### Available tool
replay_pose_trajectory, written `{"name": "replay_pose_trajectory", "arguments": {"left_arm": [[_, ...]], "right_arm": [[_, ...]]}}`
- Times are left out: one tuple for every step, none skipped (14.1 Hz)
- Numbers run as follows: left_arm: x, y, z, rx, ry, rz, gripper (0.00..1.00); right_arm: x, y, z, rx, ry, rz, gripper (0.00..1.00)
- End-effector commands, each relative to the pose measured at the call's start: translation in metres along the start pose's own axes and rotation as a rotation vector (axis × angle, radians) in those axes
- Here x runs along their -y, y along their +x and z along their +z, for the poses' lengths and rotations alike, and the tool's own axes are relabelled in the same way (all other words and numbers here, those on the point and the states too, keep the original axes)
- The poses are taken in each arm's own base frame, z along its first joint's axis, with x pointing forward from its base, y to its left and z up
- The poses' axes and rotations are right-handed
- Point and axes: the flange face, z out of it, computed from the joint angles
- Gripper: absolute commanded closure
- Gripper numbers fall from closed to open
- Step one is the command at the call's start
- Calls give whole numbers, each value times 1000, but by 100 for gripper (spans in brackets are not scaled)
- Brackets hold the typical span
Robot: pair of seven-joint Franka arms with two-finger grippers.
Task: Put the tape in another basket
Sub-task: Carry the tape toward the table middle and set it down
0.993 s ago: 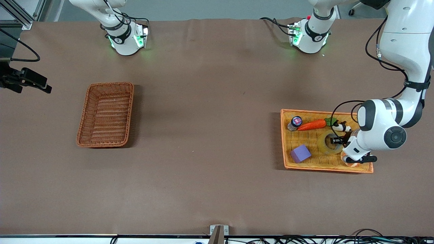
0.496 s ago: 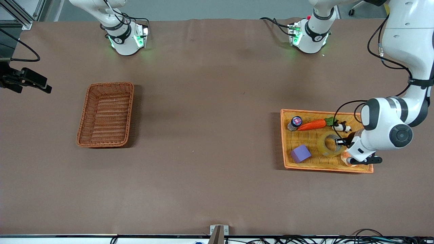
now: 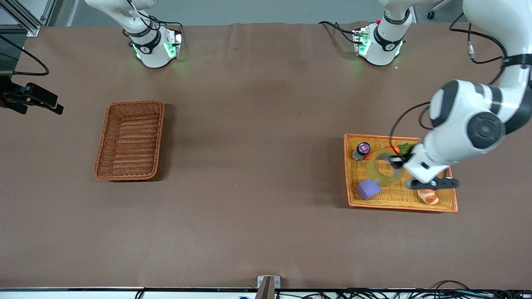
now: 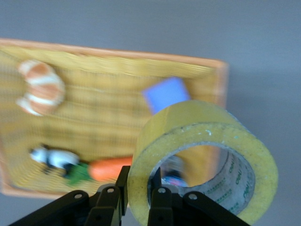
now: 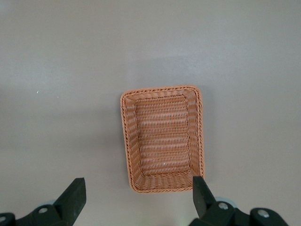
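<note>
We have the tape (image 3: pixel 382 168) in the left pincer (image 3: pixel 395 161), fingers (image 4: pixel 110 202) clamped across the roll's wall, one inside the grey core and one outside. The roll hangs in the air over the yellow tray (image 3: pixel 452 204), tilted with its hole facing partly toward the front camera. It is clear of everything in the tray.

Under and around it in the tray we note a purple block (image 3: pixel 368 189), a small jar (image 3: pixel 362 150), a toy carrot (image 4: pixel 109 169), a panda figure (image 4: pixel 54 158) and a croissant toy (image 3: pixel 428 196).

The basket (image 3: pixel 129 140) sits well apart, toward the right arm's end of the worktop, and appears empty. The right pincer (image 5: pixel 136 200) waits above it, fingers spread wide and holding nothing.

Step in hand, as we judge it: carry the tape away from the tray toward the basket.

Notes for doing it well:
- The grip is on one wall only, so the roll may swing or pivot. We would move smoothly and avoid sharp wrist turns.
- Gain enough height before travelling sideways, so the low edge of the roll clears the tray rim and the purple block.
- The basket is narrow with raised sides. We would centre the roll over it and lower it inside before releasing.
- The span is long. The reach may need a handover to the waiting right arm.
</note>
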Motion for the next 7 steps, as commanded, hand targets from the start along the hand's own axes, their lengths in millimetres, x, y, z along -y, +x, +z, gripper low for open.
{"name": "replay_pose_trajectory", "arguments": {"left_arm": [[-107,-23,12,20,-12,-91,100],[-153,-34,26,40,-23,-104,100],[-191,-48,46,69,-21,-125,100],[-229,-58,71,88,-27,-186,100],[-267,-63,85,82,-66,-236,100],[-299,-70,105,91,-92,-275,100],[-323,-76,125,91,-108,-277,100]], "right_arm": [[-1,-4,-1,1,-8,-6,0],[-1,-5,-2,-1,-8,-6,0],[-1,-5,-2,-1,-8,-6,0],[-1,-5,-2,-1,-8,-6,0],[0,-5,-3,-2,-6,-7,0],[-1,-5,-2,-1,-8,-6,0],[0,-5,-2,-1,-6,-7,0]]}}
